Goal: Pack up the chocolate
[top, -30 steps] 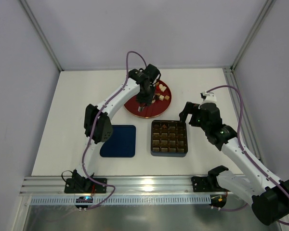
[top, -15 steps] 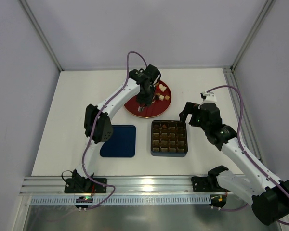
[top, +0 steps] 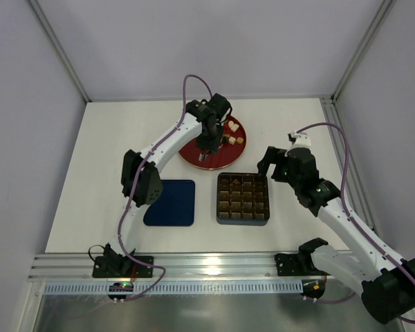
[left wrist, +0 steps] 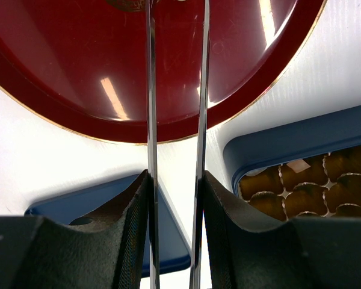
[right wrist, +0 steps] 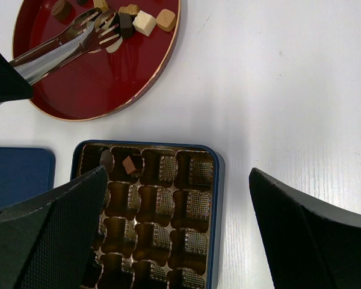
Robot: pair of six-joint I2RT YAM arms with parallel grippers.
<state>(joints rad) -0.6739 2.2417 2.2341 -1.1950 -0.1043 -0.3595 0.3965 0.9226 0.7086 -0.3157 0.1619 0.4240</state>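
The chocolate lies as several small brown, tan and cream pieces on the far side of a red plate; it also shows in the right wrist view. My left gripper is shut on metal tongs, whose two blades reach down to the pieces. I cannot tell whether the tips hold one. A brown square piece and a dark round piece lie in the tray's far-left compartments. My right gripper hovers open and empty above the tray.
The navy blue lid lies flat to the left of the tray; it also shows in the left wrist view and the right wrist view. The red plate sits just beyond the tray.
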